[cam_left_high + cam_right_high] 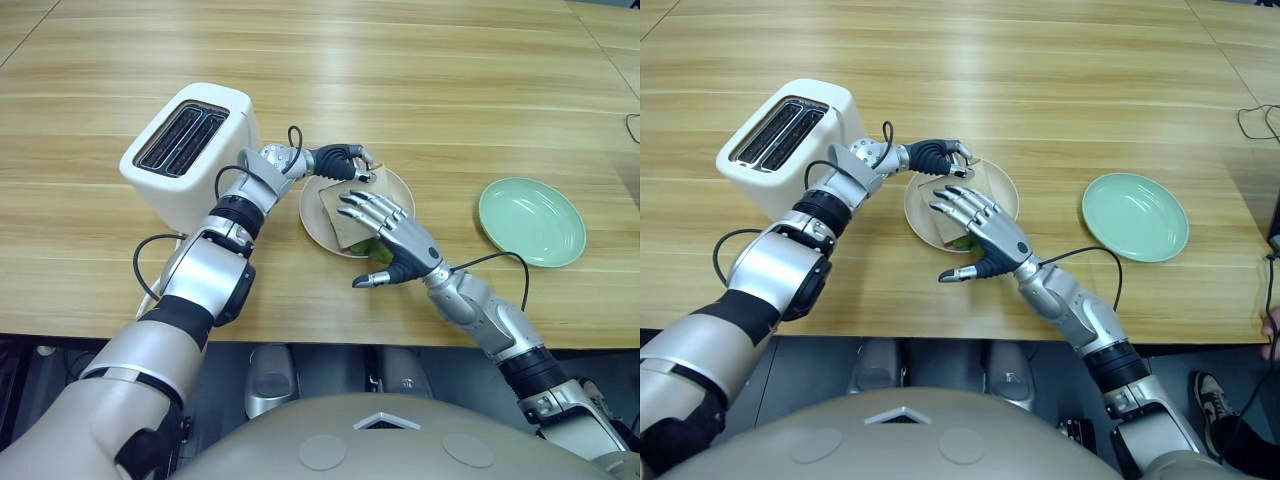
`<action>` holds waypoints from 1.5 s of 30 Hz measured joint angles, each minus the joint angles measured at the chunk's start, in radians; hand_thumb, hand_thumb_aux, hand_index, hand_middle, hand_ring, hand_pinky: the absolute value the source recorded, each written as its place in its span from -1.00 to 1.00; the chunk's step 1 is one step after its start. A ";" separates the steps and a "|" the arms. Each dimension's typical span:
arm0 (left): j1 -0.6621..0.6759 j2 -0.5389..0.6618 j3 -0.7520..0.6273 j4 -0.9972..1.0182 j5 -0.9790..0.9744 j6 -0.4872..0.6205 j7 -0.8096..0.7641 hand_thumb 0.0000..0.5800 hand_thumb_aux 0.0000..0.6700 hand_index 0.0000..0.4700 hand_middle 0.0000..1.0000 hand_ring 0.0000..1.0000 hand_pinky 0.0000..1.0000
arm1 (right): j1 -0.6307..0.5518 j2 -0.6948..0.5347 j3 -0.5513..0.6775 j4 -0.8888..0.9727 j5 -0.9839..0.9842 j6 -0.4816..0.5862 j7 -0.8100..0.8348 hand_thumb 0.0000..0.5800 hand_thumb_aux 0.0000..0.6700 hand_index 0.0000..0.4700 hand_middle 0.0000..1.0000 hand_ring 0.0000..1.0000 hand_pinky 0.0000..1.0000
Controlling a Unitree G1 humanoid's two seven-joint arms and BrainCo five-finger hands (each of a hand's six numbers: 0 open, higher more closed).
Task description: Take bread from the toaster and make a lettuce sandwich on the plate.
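Observation:
A beige plate lies right of the white toaster, whose slots look dark and empty. A pale bread slice lies on the plate over green lettuce, which peeks out at the near edge. My left hand is at the plate's far edge, fingers curled and pinching the slice's far corner. My right hand hovers over the near right part of the plate with fingers spread, holding nothing and partly hiding the lettuce.
An empty pale green plate sits to the right. An arm cable loops near my left forearm. Bare wooden table stretches beyond the plates.

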 measured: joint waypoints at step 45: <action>-0.153 0.044 -0.071 0.067 0.264 -0.046 0.692 -0.52 -0.74 -0.75 -1.00 -1.00 -1.00 | -0.108 0.013 0.065 0.242 0.005 0.097 -0.105 -1.00 -1.00 -1.00 -1.00 -1.00 -1.00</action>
